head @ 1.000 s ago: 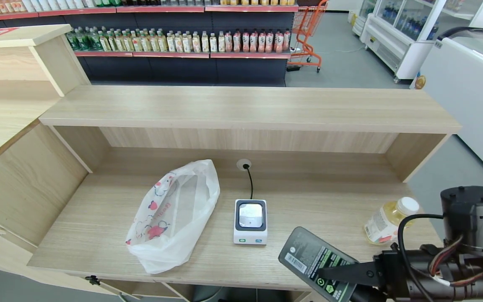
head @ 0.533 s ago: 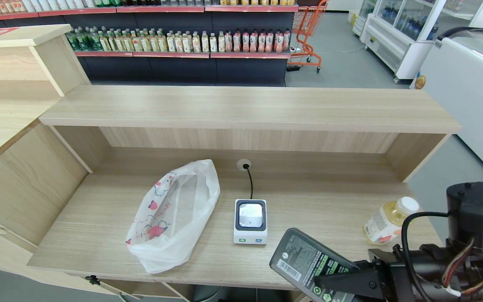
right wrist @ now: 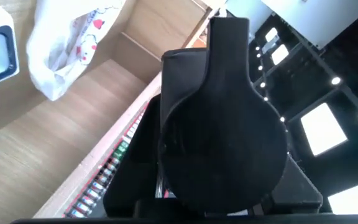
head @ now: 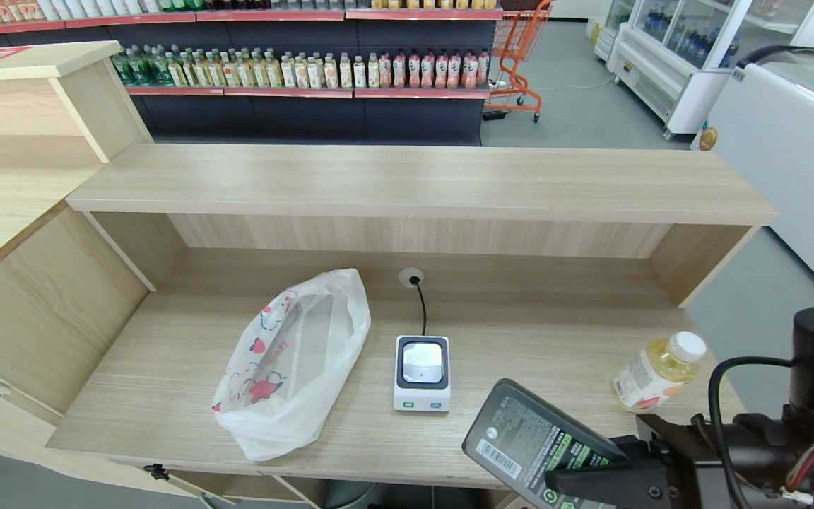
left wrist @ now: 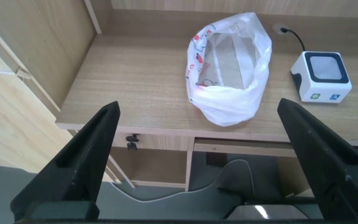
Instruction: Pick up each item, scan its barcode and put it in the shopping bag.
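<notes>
The flat dark pack (head: 531, 438) hangs over the near edge of the tabletop (head: 555, 332), clamped at its near end in the right tool (head: 580, 475), whose fingers close on it from both faces. Its long axis runs diagonally, with the free end pointing forward and toward the robot's left. The printed face is up, and the barcode (head: 499, 457) sits at the left corner.

The scanner (head: 422, 372) stands near, forward and to the left of that free end, with its window facing upward. As I judge it, the pack must be carried that way and rolled over so the code meets the window.

The shopping bag (head: 294, 360) lies just left of the scanner, its mouth open upward. A juice bottle (head: 656, 375) stands upright to the right and is not yet picked up.

The left tool (left wrist: 197, 109) hangs wide and empty off the near edge in front of the bag. The right arm is the nearer one for the scan.
</notes>
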Robot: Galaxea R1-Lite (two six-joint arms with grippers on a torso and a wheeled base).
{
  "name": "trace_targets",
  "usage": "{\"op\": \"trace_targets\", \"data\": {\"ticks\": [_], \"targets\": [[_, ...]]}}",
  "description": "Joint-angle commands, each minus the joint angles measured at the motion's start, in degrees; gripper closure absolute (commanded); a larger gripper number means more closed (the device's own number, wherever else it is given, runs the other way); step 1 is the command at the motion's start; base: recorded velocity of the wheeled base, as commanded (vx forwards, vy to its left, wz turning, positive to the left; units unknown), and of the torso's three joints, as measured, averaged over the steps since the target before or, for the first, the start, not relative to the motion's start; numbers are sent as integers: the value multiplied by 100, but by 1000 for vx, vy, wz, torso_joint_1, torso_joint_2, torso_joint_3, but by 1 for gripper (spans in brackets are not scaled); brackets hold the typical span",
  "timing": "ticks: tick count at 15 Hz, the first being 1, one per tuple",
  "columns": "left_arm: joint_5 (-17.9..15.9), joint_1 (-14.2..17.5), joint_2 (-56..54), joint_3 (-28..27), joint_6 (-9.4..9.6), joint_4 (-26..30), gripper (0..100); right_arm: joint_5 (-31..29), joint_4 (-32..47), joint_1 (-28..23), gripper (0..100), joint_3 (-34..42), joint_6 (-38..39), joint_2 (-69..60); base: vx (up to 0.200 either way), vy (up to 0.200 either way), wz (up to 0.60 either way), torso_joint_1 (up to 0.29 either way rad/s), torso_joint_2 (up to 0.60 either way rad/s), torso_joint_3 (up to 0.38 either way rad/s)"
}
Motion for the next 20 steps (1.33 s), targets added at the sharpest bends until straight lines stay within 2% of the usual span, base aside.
{"op": "trace_targets", "data": {"ticks": [1, 13, 14, 16, 17, 18, 19, 20], "targets": [[0, 1, 6, 0, 2, -1, 0, 84, -5, 14, 100, 13, -17, -185, 0, 0, 0, 0, 0, 0], [0, 1, 6, 0, 2, -1, 0, 278, 22, -3, 100, 171, 45, -475, 0, 0, 0, 0, 0, 0], [0, 1, 6, 0, 2, -1, 0, 269, 66, -74, 100, 101, 713, -431, 0, 0, 0, 0, 0, 0], [0, 1, 6, 0, 2, -1, 0, -153, 39, -566, 100, 48, 3745, -501, 0, 0, 0, 0, 0, 0], [0, 10, 6, 0, 2, -1, 0, -759, -66, -680, 100, 57, 5327, -1002, 0, 0, 0, 0, 0, 0], [0, 1, 6, 0, 2, -1, 0, -1647, 4, -803, 100, 118, 6505, -1600, 0, 0, 0, 0, 0, 0], [0, 1, 6, 0, 2, -1, 0, -1919, 312, -953, 100, 233, 7682, -1881, 0, 0, 0, 0, 0, 0], [0, 1, 6, 0, 2, -1, 0, -1937, 426, -1014, 100, 110, 8544, -1952, 0, 0, 0, 0, 0, 0]]}}
